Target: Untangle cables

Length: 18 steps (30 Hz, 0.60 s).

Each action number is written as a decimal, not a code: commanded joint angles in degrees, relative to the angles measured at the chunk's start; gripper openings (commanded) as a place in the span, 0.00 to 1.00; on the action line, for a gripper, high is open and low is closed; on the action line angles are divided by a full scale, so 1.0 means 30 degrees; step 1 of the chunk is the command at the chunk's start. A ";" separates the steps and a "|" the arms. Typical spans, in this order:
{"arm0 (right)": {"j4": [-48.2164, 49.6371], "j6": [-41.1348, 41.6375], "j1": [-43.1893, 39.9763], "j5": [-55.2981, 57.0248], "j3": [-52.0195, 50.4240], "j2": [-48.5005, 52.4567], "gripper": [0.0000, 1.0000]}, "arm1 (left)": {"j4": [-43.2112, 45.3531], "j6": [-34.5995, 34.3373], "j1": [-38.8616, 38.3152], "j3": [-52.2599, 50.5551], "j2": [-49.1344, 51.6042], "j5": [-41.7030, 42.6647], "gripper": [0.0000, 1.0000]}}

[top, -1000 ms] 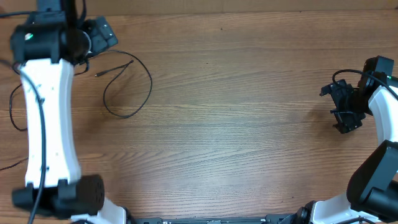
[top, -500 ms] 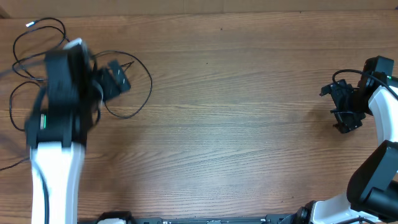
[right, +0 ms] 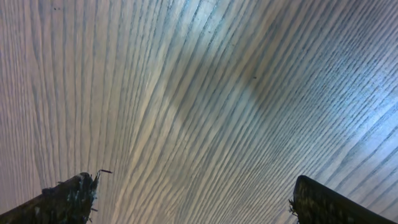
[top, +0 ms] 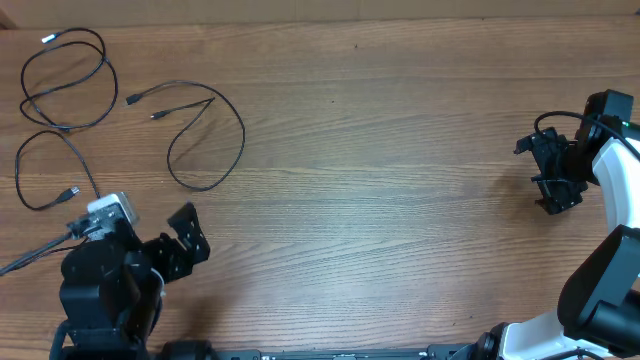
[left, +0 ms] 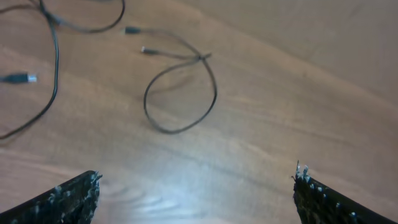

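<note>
1. Near left: left gripper (top: pixel 187 238), fingers spread wide, holding nothing, over bare table (top: pixel 380 200).
2. Straight ahead of it, farther off: one of the cables, a loop (top: pixel 243 135) crossing itself at the far end, two plug ends trailing left; long axis roughly near to far.
3. Far left corner: second cable (top: pixel 62 128) in several overlapping coils, pale tip (top: pixel 47 39) farthest back, one plug (top: pixel 72 190) closest to that gripper.
4. Mid right, well apart from every cord: right gripper (top: pixel 553 180), likewise spread and empty.
5. Judged a left-arm job: reach away, either ahead to the loop or left to the coils.
</note>
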 commanded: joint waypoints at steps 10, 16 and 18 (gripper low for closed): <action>0.0044 -0.0080 0.0066 -0.0029 0.0459 -0.0051 1.00 | -0.3118 0.0102 -0.0036 -0.0146 0.0138 0.0095 0.99; 0.0044 -0.0080 0.0066 -0.0029 0.0459 -0.0051 1.00 | -0.2798 0.0044 -0.0051 -0.1348 -0.3512 0.0605 1.00; 0.0044 -0.0080 0.0066 -0.0029 0.0459 -0.0051 1.00 | -0.2776 0.0051 -0.0051 -0.2215 -0.5610 0.0605 1.00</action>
